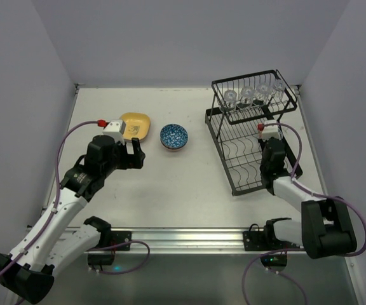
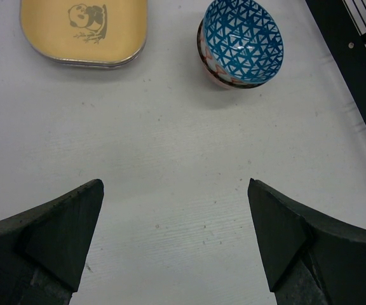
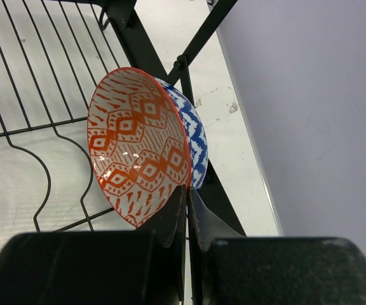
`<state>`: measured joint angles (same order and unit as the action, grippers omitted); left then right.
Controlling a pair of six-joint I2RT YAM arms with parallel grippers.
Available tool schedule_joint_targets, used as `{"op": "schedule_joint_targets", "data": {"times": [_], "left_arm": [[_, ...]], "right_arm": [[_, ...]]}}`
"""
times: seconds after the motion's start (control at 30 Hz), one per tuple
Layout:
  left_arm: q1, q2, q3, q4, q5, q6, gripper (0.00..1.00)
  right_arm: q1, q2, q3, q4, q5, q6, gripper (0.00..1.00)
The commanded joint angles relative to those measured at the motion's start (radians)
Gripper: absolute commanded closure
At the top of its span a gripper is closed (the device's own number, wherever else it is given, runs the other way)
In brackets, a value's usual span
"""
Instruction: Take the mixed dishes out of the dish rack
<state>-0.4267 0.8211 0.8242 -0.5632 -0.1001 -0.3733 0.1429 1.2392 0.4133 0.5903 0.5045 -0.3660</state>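
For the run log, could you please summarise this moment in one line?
right gripper: shut on orange bowl rim in dish rack | left gripper: open over table | four glasses: in dish rack

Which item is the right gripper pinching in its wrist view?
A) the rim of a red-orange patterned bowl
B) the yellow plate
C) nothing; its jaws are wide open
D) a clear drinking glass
A: the right gripper has its fingers closed on the lower rim of the red-orange patterned bowl, which stands on edge.
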Motion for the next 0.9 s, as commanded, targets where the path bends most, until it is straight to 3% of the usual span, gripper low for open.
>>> {"op": "schedule_joint_targets", "data": {"times": [0.0, 0.27, 0.73, 0.87], "left_arm": [[0.002, -0.007, -0.002, 0.034, 0.016, 0.03, 0.0], [0.0, -0.019, -0.003, 0.037, 0.02, 0.03, 0.0], [0.0, -0.019, -0.007, 0.04, 0.028, 0.031, 0.0], [0.0, -0.02, -0.007, 0.04, 0.03, 0.03, 0.0]], "right_arm": [[-0.005, -0.023, 0.033, -0.049, 0.008, 0.044, 1.0], [-0.006, -0.038, 0.071, -0.216, -0.023, 0.116, 1.0], [-0.009, -0.063, 0.074, -0.262, -0.034, 0.153, 1.0], [-0.038, -0.052, 0.134, -0.348, -0.061, 0.232, 0.98]]}}
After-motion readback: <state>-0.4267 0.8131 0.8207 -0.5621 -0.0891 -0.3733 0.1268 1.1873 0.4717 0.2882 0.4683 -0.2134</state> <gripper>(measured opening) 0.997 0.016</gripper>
